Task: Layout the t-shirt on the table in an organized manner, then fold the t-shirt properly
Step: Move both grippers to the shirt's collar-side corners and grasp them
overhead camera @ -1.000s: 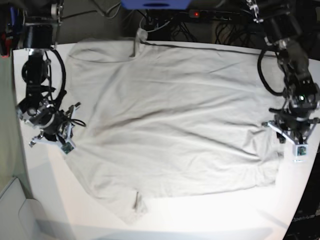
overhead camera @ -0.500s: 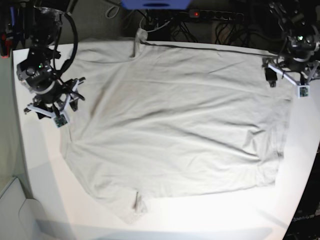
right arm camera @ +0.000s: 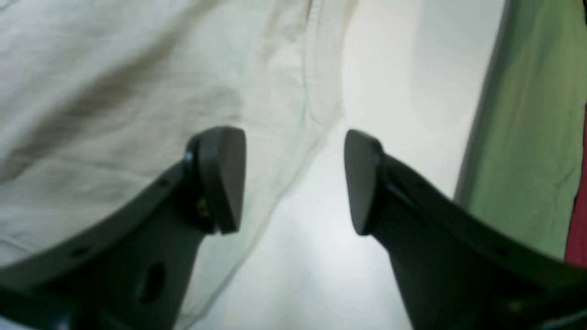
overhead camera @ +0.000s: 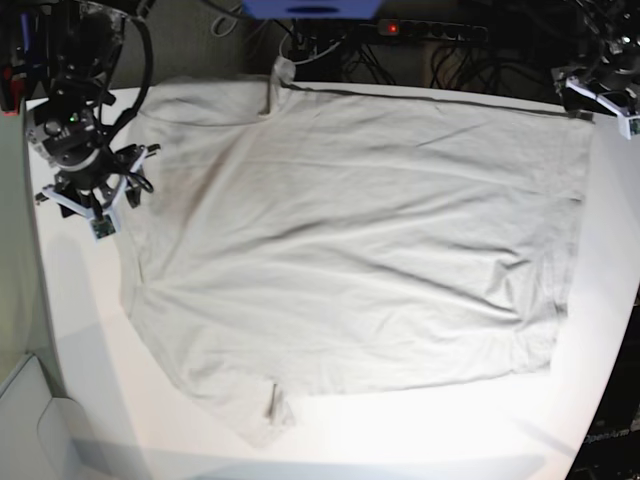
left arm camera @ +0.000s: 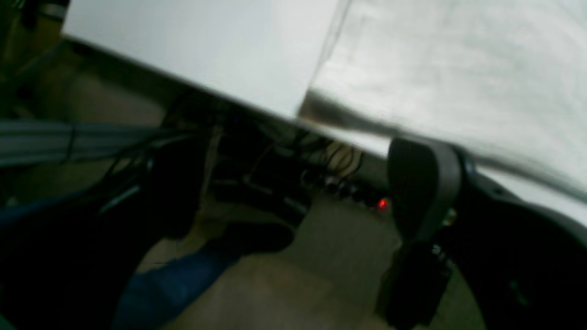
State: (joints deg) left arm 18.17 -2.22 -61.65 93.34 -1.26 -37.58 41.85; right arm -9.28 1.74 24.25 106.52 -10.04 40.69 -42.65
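Note:
The light grey-beige t-shirt [overhead camera: 350,240] lies spread flat over most of the white table [overhead camera: 85,340], with its collar [overhead camera: 150,160] on the left of the base view and its hem on the right. My right gripper [overhead camera: 105,190] hovers at the collar-side edge. In the right wrist view, this right gripper [right arm camera: 293,183] is open over the shirt [right arm camera: 137,91] edge and bare table [right arm camera: 298,256], holding nothing. My left gripper [overhead camera: 600,95] is at the far hem corner. The blurred left wrist view shows that left gripper [left arm camera: 298,178] open past the table [left arm camera: 206,46] edge, near the shirt [left arm camera: 458,68].
A power strip with a red light [overhead camera: 390,28] and tangled cables lie behind the far edge, beside a blue object [overhead camera: 310,8]. A green surface [right arm camera: 527,137] borders the table on the collar side. The red light [left arm camera: 382,204] and floor show below the left wrist.
Both arms have travelled from the shirt's middle sides toward the far edge. Both grippers have opened and let go of the cloth. The far hem corner now lies stretched further out.

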